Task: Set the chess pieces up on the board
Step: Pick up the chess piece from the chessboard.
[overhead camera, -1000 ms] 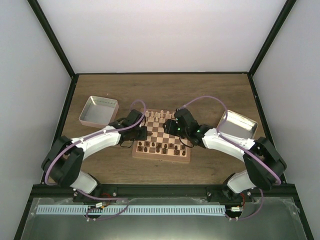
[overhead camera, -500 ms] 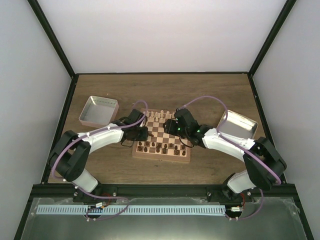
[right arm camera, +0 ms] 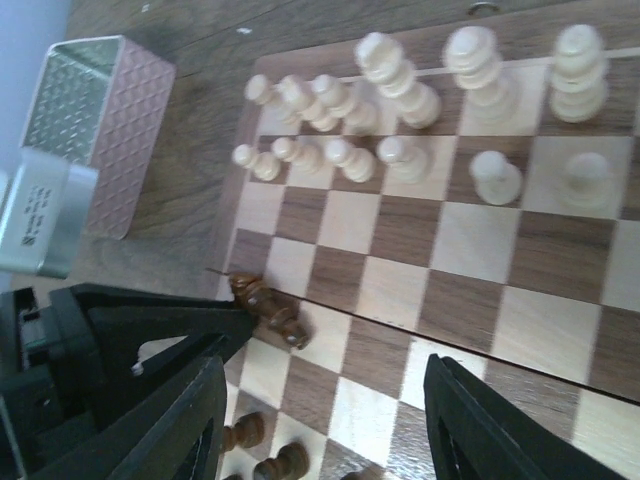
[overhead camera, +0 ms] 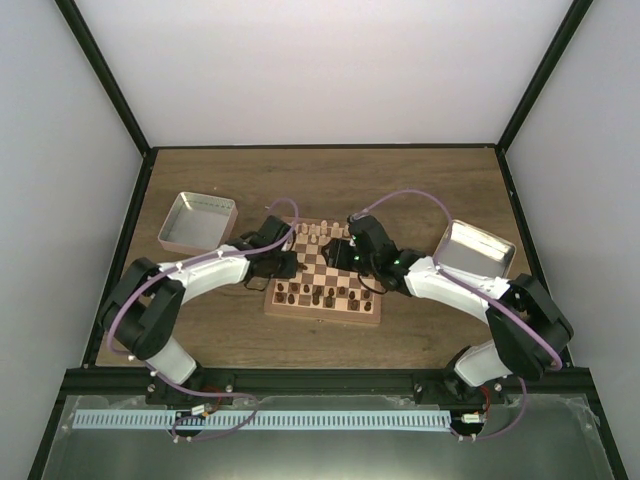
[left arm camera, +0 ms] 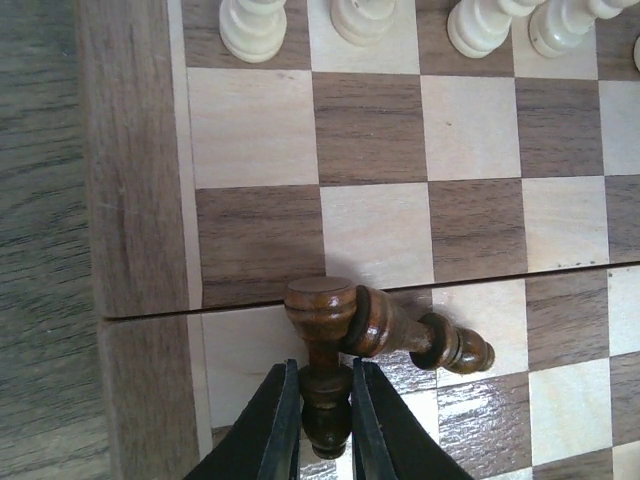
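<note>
1. Our left tool [left arm camera: 325,385] is clamped tight on a dark piece [left arm camera: 318,300] at the left edge of the board [left arm camera: 135,180], right by the centre seam. The pinch is on the slim upper part and the round base points away from the fingers. We judge from this that the piece is lying or tilted, not standing.
2. A second dark piece [left arm camera: 440,345] lies on its side, touching the held one and reaching off to the right. We think the narrow pinch on the neck is meant to take one piece alone. The risk is that lifting it drags or rolls its neighbour.
3. Our right tool [right arm camera: 325,370] hangs over the middle squares with its jaws spread wide and nothing between them. It is close to the left tool, and we read it as keeping out of the pick.
4. The cream pieces [right arm camera: 470,50] stand in two rows along the far side, and the other dark pieces [overhead camera: 320,295] fill the near rows. The two strays in the middle look like some of the last out of place, so we judge the setup well along.
5. The left tray [overhead camera: 190,245] and right tray [overhead camera: 480,245] sit on the counter [overhead camera: 400,180], one on each side of the board and apart from it.
</note>
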`<move>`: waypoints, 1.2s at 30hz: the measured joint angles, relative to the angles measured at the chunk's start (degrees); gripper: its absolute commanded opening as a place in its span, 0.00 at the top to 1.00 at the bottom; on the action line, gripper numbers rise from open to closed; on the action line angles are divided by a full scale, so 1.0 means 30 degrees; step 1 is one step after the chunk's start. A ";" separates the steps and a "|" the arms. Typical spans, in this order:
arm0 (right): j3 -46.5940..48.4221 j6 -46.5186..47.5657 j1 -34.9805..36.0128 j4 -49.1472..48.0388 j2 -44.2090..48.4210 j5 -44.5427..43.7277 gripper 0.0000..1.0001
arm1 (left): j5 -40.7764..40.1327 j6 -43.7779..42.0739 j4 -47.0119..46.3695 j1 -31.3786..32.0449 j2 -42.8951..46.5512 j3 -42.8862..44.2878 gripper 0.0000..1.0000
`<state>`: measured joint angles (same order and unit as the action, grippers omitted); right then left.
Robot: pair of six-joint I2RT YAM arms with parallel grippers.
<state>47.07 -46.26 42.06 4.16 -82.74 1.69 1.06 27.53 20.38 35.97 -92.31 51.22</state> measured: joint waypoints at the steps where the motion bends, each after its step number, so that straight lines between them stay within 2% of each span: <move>1: 0.0000 0.0306 0.0007 -0.0189 0.0000 0.0299 0.44 | -0.0073 -0.0029 -0.0022 0.0000 0.0073 -0.0044 0.96; 7: -0.0204 0.1719 0.0000 -0.1945 -0.0015 0.2528 0.42 | -0.0080 -0.0051 -0.0342 0.0000 0.1770 -0.0641 0.96; 15: -0.2310 0.0962 0.0000 -0.5209 0.0306 0.4488 0.40 | 0.0648 0.0138 -0.1515 0.0000 0.4765 -0.1443 0.96; 25: -0.3388 0.0270 0.0000 -0.7672 0.1596 0.5027 0.43 | 0.2470 -0.0182 -0.2127 -0.0015 0.6521 -0.1800 0.96; 32: -0.5202 0.3774 0.0000 -0.9814 0.2783 0.5319 0.53 | 0.4583 -0.0386 -0.1909 -0.0015 0.6841 -0.1530 0.96; 36: -0.6790 0.6186 0.0000 -1.1460 0.3912 0.5654 0.52 | 0.5945 -0.0226 -0.1479 -0.0015 0.7271 -0.0758 0.96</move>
<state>26.70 -27.70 42.06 -30.22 -71.00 18.65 18.90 26.85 15.94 35.92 -70.50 48.95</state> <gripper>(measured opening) 0.471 0.128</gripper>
